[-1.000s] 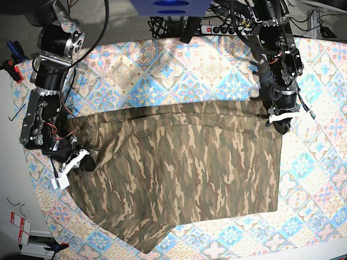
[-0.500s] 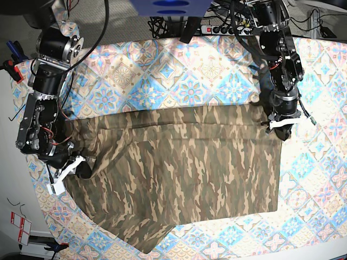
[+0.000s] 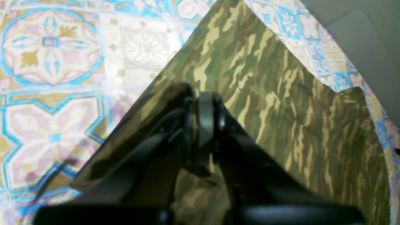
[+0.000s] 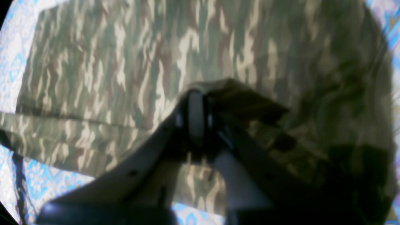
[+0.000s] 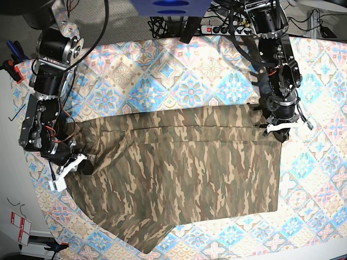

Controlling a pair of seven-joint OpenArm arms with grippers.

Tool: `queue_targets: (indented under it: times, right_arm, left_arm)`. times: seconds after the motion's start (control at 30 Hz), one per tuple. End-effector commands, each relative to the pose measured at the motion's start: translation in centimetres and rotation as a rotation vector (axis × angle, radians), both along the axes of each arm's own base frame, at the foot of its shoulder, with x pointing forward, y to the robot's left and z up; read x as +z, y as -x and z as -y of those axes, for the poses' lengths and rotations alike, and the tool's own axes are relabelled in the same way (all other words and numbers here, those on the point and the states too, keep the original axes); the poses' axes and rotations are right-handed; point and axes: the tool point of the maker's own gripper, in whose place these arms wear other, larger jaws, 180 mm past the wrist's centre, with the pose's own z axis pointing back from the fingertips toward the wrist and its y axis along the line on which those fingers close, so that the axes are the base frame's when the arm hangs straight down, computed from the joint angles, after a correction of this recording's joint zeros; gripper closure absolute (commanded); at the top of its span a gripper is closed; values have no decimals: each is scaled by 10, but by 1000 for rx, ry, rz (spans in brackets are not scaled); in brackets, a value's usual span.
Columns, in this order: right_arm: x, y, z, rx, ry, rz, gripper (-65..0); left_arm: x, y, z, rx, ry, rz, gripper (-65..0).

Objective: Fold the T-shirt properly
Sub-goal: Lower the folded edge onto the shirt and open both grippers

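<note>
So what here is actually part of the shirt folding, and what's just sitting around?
Part of the job:
- T-shirt
- left gripper, shut on the shirt's edge
- right gripper, shut on the shirt's edge

Just lying about:
- tablecloth
- power strip
- cables

One T-shirt [image 5: 184, 173], two pincers [image 5: 69, 169]

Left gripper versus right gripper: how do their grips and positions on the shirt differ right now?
The left gripper pinches the T-shirt at its far corner by the straight side edge; the right gripper pinches it lower down, on the bunched, slanting side. In the wrist views, flat cloth runs away from the left gripper, while the right gripper has cloth wadded beside it. Both are shut on the T-shirt, over the patterned tablecloth.
</note>
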Motion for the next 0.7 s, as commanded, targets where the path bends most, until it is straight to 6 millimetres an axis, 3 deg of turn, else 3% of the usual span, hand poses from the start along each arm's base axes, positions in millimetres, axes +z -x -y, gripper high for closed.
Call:
queue_targets:
  times: [0.0, 0.3, 0.67]
  right_arm:
    - [29, -18, 6, -14, -10, 96, 0]
    - [27, -19, 6, -20, -17, 97, 0]
    - [30, -21, 6, -30, -26, 118, 0]
  left_arm:
    - [17, -11, -5, 3, -26, 56, 0]
    - [3, -11, -6, 11, -7, 23, 0]
    - [13, -23, -6, 10, -8, 52, 0]
